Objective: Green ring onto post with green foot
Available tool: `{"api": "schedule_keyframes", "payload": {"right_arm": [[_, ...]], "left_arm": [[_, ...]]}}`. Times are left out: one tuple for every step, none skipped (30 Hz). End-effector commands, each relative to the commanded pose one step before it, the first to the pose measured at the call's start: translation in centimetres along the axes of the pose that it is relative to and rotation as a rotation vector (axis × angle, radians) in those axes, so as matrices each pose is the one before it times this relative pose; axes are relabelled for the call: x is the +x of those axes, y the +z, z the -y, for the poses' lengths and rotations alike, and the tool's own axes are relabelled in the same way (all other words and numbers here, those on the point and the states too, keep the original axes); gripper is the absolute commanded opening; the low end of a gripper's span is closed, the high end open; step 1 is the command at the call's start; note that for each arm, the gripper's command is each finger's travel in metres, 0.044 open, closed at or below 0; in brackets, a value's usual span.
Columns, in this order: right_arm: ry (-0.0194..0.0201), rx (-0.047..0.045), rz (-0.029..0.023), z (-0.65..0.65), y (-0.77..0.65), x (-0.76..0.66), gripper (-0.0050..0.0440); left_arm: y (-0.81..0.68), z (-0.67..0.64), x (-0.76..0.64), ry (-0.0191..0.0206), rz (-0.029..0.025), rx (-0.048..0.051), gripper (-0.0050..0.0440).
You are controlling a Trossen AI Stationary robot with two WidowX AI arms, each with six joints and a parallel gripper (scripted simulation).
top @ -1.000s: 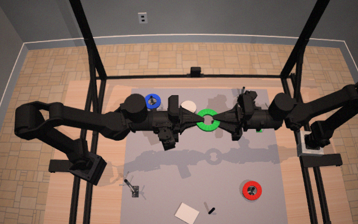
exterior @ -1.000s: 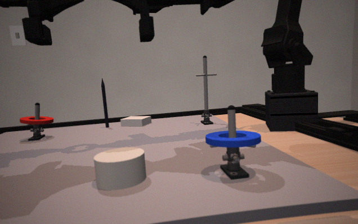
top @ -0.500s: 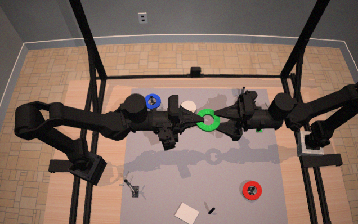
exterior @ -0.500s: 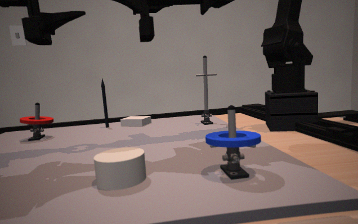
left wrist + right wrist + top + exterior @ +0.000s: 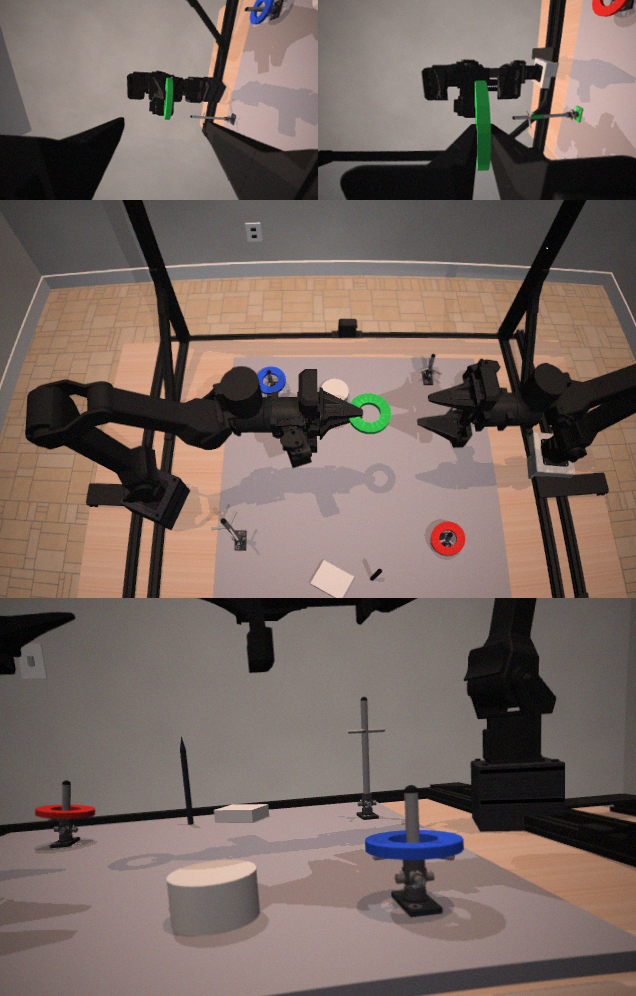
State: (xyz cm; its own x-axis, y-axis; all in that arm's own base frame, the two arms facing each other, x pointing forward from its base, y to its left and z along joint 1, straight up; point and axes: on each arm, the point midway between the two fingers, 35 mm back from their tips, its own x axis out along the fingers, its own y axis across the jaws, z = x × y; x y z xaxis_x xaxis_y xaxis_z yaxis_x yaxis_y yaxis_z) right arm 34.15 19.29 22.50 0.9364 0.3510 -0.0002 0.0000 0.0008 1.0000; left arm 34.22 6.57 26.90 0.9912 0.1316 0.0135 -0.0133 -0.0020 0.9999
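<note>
The green ring (image 5: 370,413) hangs level in the air above the middle of the grey mat. My right gripper (image 5: 357,410), on the arm that reaches in from the picture's left side, is shut on the ring's rim. The right wrist view shows the ring edge-on (image 5: 482,129) between the fingers. My left gripper (image 5: 425,411) is open and empty, a little way from the ring's far side. The left wrist view shows its spread fingers and the ring (image 5: 168,98) farther off. The post with the green foot (image 5: 577,113) shows in the right wrist view; the top view does not show it.
A blue ring sits on a post (image 5: 271,380) (image 5: 414,841), and a red ring on another (image 5: 447,538) (image 5: 65,811). A white cylinder (image 5: 335,389), a white block (image 5: 332,578), a black rod (image 5: 186,780) and two bare posts (image 5: 428,370) (image 5: 235,532) stand on the mat.
</note>
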Motion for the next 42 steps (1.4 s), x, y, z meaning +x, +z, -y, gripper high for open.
{"api": "schedule_keyframes", "payload": {"right_arm": [[0.00025, 0.00074, -0.00484, -0.033, -0.070, 0.037, 0.0000], [0.00000, 0.00000, 0.00000, 0.000, 0.000, 0.000, 0.0000], [0.00000, 0.00000, 0.00000, 0.000, 0.000, 0.000, 0.0000], [0.00000, 0.00000, 0.00000, 0.000, 0.000, 0.000, 0.0000], [0.00000, 0.00000, 0.00000, 0.000, 0.000, 0.000, 0.0000], [0.00000, 0.00000, 0.00000, 0.000, 0.000, 0.000, 0.0000], [0.00000, 0.00000, 0.00000, 0.000, 0.000, 0.000, 0.0000], [0.00000, 0.00000, 0.00000, 0.000, 0.000, 0.000, 0.0000], [0.00000, 0.00000, 0.00000, 0.000, 0.000, 0.000, 0.0000], [0.00000, 0.00000, 0.00000, 0.000, 0.000, 0.000, 0.0000], [0.00000, 0.00000, 0.00000, 0.000, 0.000, 0.000, 0.0000], [0.00000, 0.00000, 0.00000, 0.000, 0.000, 0.000, 0.0000], [0.00000, 0.00000, 0.00000, 0.000, 0.000, 0.000, 0.0000], [0.00000, 0.00000, 0.00000, 0.000, 0.000, 0.000, 0.0000], [0.00000, 0.00000, 0.00000, 0.000, 0.000, 0.000, 0.0000], [0.00000, 0.00000, 0.00000, 0.000, 0.000, 0.000, 0.0000], [0.00000, 0.00000, 0.00000, 0.000, 0.000, 0.000, 0.0000], [0.00000, 0.00000, 0.00000, 0.000, 0.000, 0.000, 0.0000], [0.00000, 0.00000, 0.00000, 0.000, 0.000, 0.000, 0.0000], [0.00000, 0.00000, 0.00000, 0.000, 0.000, 0.000, 0.0000], [0.00000, 0.00000, 0.00000, 0.000, 0.000, 0.000, 0.0000], [0.00000, 0.00000, 0.00000, 0.000, 0.000, 0.000, 0.0000], [0.00000, 0.00000, 0.00000, 0.000, 0.000, 0.000, 0.0000], [0.00000, 0.00000, 0.00000, 0.000, 0.000, 0.000, 0.0000], [0.00000, 0.00000, 0.00000, 0.000, 0.000, 0.000, 0.0000], [0.00000, 0.00000, 0.00000, 0.000, 0.000, 0.000, 0.0000], [0.00000, 0.00000, 0.00000, 0.000, 0.000, 0.000, 0.0000], [0.00000, 0.00000, 0.00000, 0.000, 0.000, 0.000, 0.0000], [0.00000, 0.00000, 0.00000, 0.000, 0.000, 0.000, 0.0000], [0.00000, 0.00000, 0.00000, 0.000, 0.000, 0.000, 0.0000], [0.00000, 0.00000, 0.00000, 0.000, 0.000, 0.000, 0.0000], [0.00000, 0.00000, 0.00000, 0.000, 0.000, 0.000, 0.0000], [0.00000, 0.00000, 0.00000, 0.000, 0.000, 0.000, 0.0000], [0.00000, 0.00000, 0.00000, 0.000, 0.000, 0.000, 0.0000], [0.00000, 0.00000, 0.00000, 0.000, 0.000, 0.000, 0.0000], [0.00000, 0.00000, 0.00000, 0.000, 0.000, 0.000, 0.0000], [0.00000, 0.00000, 0.00000, 0.000, 0.000, 0.000, 0.0000], [0.00000, 0.00000, 0.00000, 0.000, 0.000, 0.000, 0.0000], [0.00000, 0.00000, 0.00000, 0.000, 0.000, 0.000, 0.0000], [0.00000, 0.00000, 0.00000, 0.000, 0.000, 0.000, 0.0000], [0.00000, 0.00000, 0.00000, 0.000, 0.000, 0.000, 0.0000], [0.00000, 0.00000, 0.00000, 0.000, 0.000, 0.000, 0.0000]], "left_arm": [[0.006, 0.665, -0.528, -0.01345, 0.00094, -0.00020, 0.0400], [-0.266, 0.167, 0.064, -0.01268, -0.00802, -0.00617, 0.0400], [-0.804, 0.496, 0.171, -0.03777, -0.02443, -0.01899, 0.0400], [-1.356, 0.793, 0.235, -0.06200, -0.04180, -0.03323, 0.0400], [-1.669, 0.000, 0.275, -0.03314, -0.05091, -0.03880, 0.0400], [-0.970, 0.257, 0.146, -0.03148, -0.03027, -0.02404, 0.0400], [-0.799, 0.279, 0.109, -0.02923, -0.02523, -0.02047, 0.0400], [-0.727, 0.265, 0.089, -0.02731, -0.02315, -0.01909, 0.0400], [-0.688, 0.295, 0.074, -0.02790, -0.02212, -0.01850, 0.0400], [0.000, 0.000, 0.000, 0.00000, 0.00000, 0.00000, 0.0400], [0.000, 0.000, 0.000, 0.00000, 0.00000, 0.00000, 0.0400], [-0.831, 1.468, -0.004, -0.08188, -0.02947, -0.02397, 0.0400], [-1.511, -0.671, 0.099, -0.00567, -0.04571, -0.04457, 0.0400], [-0.615, 0.451, 0.024, -0.03334, -0.02077, -0.01773, 0.0400], [-0.766, 0.163, 0.029, -0.02495, -0.02490, -0.02324, 0.0400], [-0.693, 0.232, 0.016, -0.02624, -0.02291, -0.02125, 0.0400], [-0.697, 0.235, 0.007, -0.02658, -0.02315, -0.02176, 0.0400], [-0.706, 0.220, -0.002, -0.02627, -0.02346, -0.02249, 0.0400], [-0.706, 0.214, -0.011, -0.02612, -0.02355, -0.02296, 0.0400], [-0.705, 0.198, -0.020, -0.02555, -0.02352, -0.02339, 0.0400], [-0.697, 0.191, -0.029, -0.02519, -0.02334, -0.02357, 0.0400], [-0.695, 0.199, -0.038, -0.02550, -0.02334, -0.02382, 0.0400], [-0.698, 0.186, -0.047, -0.02517, -0.02346, -0.02443, 0.0400], [-0.694, 0.177, -0.056, -0.02479, -0.02335, -0.02476, 0.0400], [-0.690, 0.179, -0.064, -0.02483, -0.02326, -0.02497, 0.0400], [-0.692, 0.180, -0.073, -0.02497, -0.02335, -0.02541, 0.0400], [0.000, 0.000, 0.000, 0.00000, 0.00000, 0.00000, 0.0400], [0.000, 0.000, 0.000, 0.00000, 0.00000, 0.00000, 0.0400], [-1.053, 1.330, -0.153, -0.07765, -0.04071, -0.02893, 0.0400], [-1.225, -0.879, -0.249, 0.00015, -0.03435, -0.06238, 0.0400], [-0.645, 0.409, -0.093, -0.03212, -0.02312, -0.02186, 0.0400], [-0.732, 0.060, -0.133, -0.02199, -0.02396, -0.03097, 0.0400], [-0.661, 0.139, -0.123, -0.02296, -0.02213, -0.02703, 0.0400], [-0.660, 0.177, -0.128, -0.02426, -0.02227, -0.02669, 0.0400], [-0.669, 0.160, -0.138, -0.02393, -0.02240, -0.02772, 0.0400], [-0.666, 0.157, -0.146, -0.02379, -0.02224, -0.02799, 0.0400], [-0.663, 0.159, -0.152, -0.02381, -0.02209, -0.02813, 0.0400], [-0.660, 0.158, -0.159, -0.02368, -0.02190, -0.02833, 0.0400], [-0.658, 0.164, -0.165, -0.02385, -0.02180, -0.02842, 0.0400], [-0.659, 0.167, -0.172, -0.02400, -0.02176, -0.02870, 0.0400], [-0.657, 0.163, -0.178, -0.02383, -0.02156, -0.02898, 0.0400], [-0.653, 0.167, -0.183, -0.02386, -0.02137, -0.02900, 0.0400]]}}
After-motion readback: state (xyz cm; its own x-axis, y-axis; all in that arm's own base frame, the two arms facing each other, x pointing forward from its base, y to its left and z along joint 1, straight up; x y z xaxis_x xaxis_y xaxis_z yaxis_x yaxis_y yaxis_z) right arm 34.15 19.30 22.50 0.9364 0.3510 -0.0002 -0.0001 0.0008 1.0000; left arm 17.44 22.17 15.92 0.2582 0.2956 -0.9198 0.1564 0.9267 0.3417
